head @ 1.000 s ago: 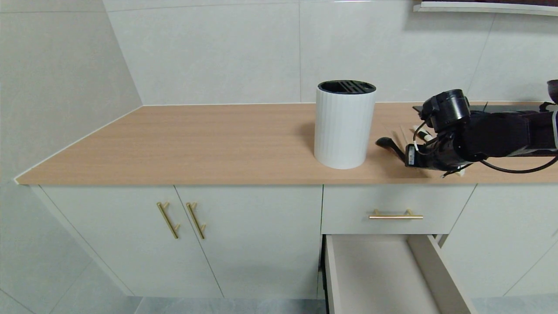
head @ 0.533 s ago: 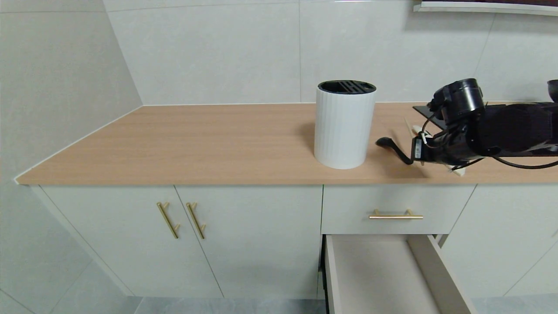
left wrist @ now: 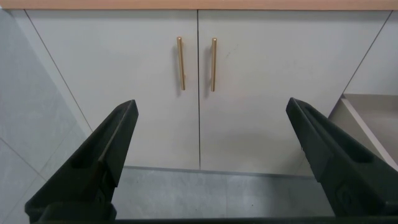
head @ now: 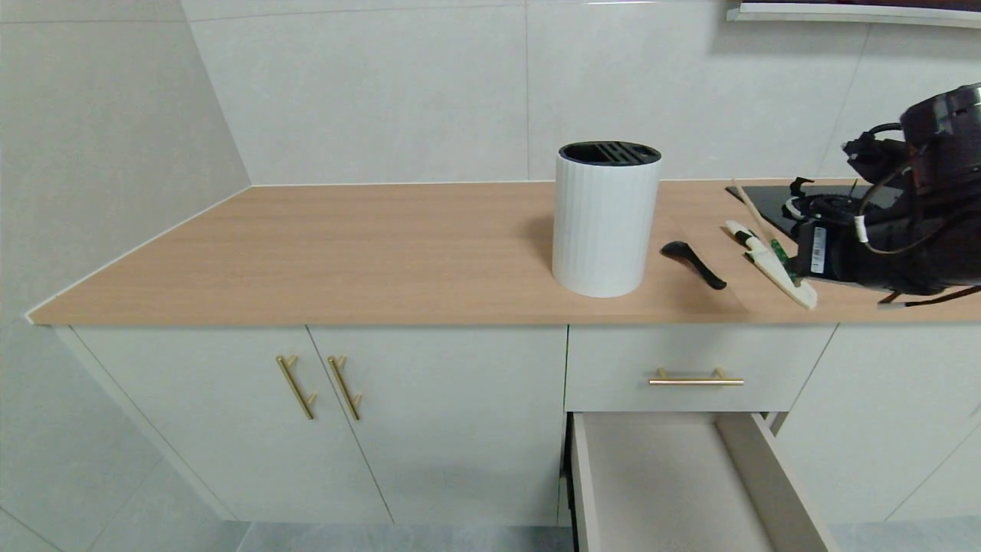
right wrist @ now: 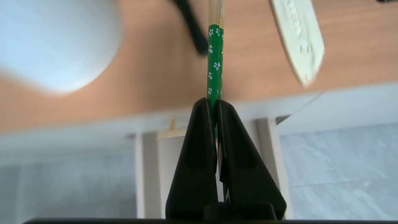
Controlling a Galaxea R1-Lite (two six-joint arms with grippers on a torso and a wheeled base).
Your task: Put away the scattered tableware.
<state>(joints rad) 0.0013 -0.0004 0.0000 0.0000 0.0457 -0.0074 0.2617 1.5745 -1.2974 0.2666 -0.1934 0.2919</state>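
While the left jaws gape, the right jaws clamp a pale chopstick [right wrist: 214,53] banded white-speckled green.

We saw pale grey tiled walls [head: 368,84] behind a wooden countertop [head: 345,245]. Under it, at 7 o'clock, stood two white cabinet doors [head: 429,422] with slim brass handles [head: 295,387]. At 5 o'clock a closed drawer [head: 690,353] sat above an open drawer [head: 667,475]. Grey floor tiles [head: 398,538] lay at 6 o'clock.
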